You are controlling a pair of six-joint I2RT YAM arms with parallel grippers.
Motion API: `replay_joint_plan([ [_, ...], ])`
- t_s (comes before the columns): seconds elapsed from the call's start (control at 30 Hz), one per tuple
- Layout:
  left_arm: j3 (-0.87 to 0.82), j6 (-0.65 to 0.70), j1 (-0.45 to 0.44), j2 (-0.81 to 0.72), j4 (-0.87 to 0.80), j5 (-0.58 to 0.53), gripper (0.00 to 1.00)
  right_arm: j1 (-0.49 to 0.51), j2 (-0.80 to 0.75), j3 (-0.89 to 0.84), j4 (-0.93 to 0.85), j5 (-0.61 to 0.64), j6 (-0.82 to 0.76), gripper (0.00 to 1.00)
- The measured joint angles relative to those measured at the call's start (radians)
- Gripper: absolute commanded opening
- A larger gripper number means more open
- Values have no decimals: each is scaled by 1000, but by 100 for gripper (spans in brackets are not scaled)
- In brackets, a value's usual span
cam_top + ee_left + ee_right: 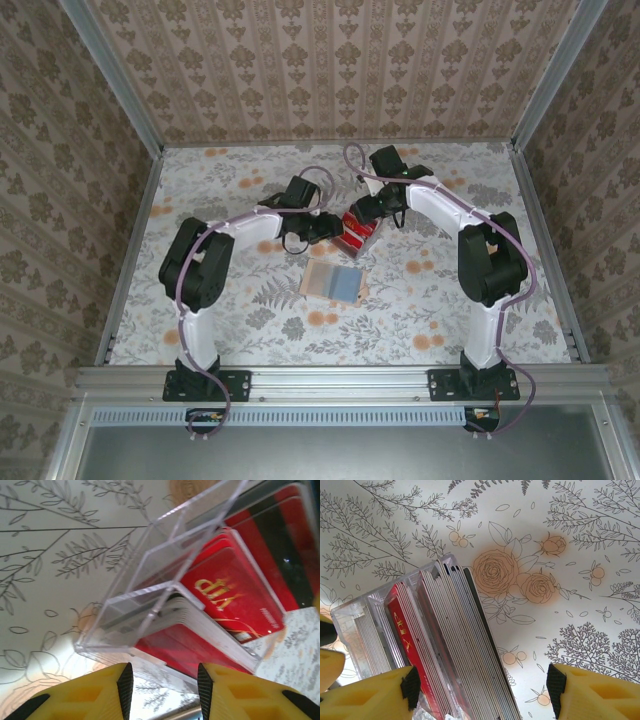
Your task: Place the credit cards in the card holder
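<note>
Yellow fingers of the left end effector sit closest to the lens, along the bottom edge of the left wrist frame. We find them partly apart, with the lower edge of a clear box crossing the gap. We cannot tell whether the pads press on it. Above the gap, the box rises toward the upper right of the frame. It holds the credit cards, stacked on edge. The facing card is glossy red with gold lettering, and a card at the far right carries a black band. To the left of the box we see bare floral worktop.

In the overhead frame, the left end effector lies just left of centre, with the box and its red cards immediately to its right. The card holder lies flat and open on the worktop below the box, at lower centre, apart from both end effectors. Its tan border frames a pale bluish inner face. The right end effector sits at the upper right of the box.

In the right wrist frame, we see its yellow fingers in the lower left and lower right corners, spread wide. The box and card stack stand between them, close against the lower-left finger. Open worktop separates the stack from the lower-right finger.
</note>
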Motion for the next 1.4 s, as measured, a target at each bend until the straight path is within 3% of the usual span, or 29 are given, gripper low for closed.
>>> replay_joint_plan([
  [1.4, 3, 22, -11, 35, 29, -45, 41, -16, 41, -5, -11, 60, 0, 69],
])
